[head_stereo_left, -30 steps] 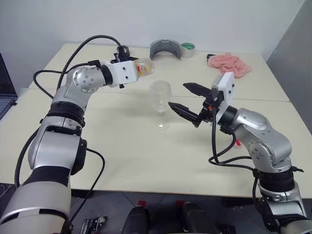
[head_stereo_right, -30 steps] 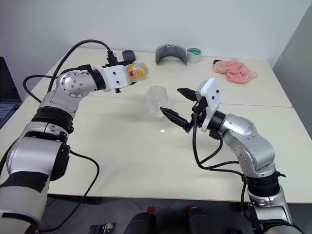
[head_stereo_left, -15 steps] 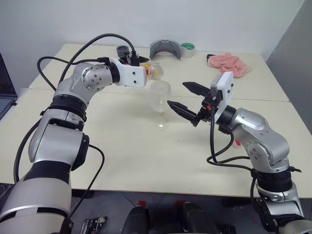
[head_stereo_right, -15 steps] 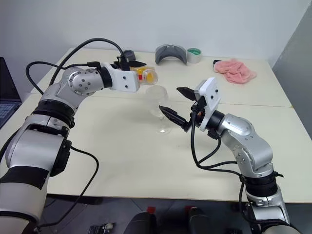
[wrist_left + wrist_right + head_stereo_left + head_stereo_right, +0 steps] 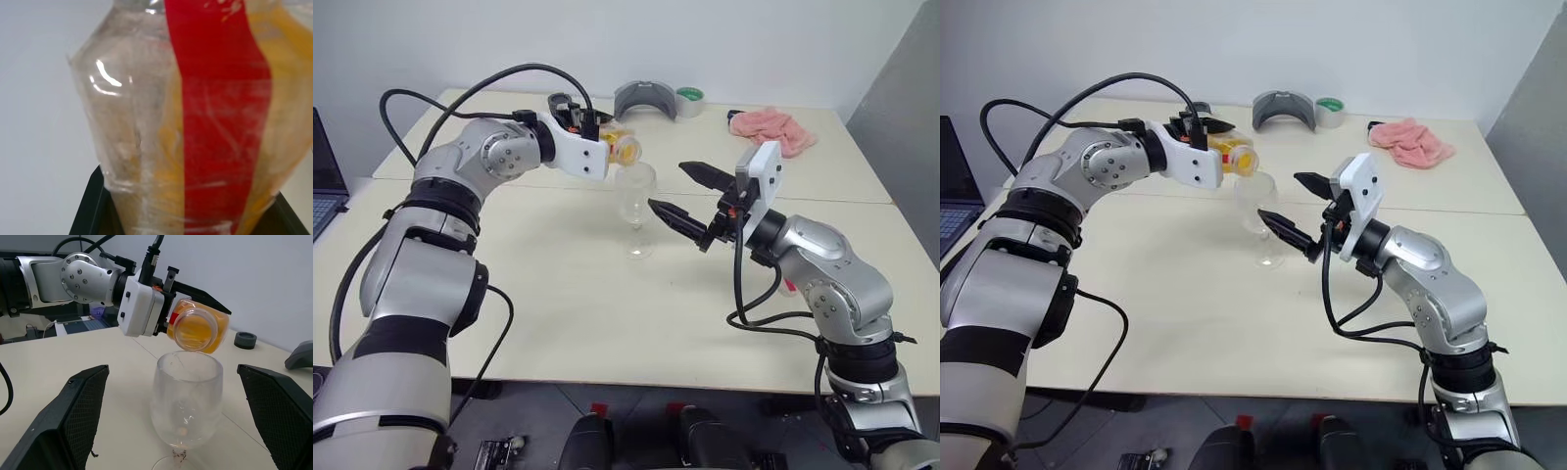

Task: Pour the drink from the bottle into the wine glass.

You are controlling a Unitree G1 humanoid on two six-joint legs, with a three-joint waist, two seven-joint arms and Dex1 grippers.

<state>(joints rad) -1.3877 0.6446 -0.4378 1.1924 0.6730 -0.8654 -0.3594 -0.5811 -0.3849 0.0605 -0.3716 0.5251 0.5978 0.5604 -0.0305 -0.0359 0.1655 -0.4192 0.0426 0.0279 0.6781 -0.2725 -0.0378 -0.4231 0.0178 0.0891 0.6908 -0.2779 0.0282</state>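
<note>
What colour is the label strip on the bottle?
Red, on the clear bottle; clearest in the left wrist view.

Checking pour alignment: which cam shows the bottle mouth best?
Right wrist view: the bottle mouth faces the camera, just above the wine glass rim. Left wrist view shows its label side up close; head views show it small, tilted over the glass.

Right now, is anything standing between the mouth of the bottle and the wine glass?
Nothing visible does. The bottle, tipped in the left gripper, has its mouth just above the rim of the wine glass, with open air between.
</note>
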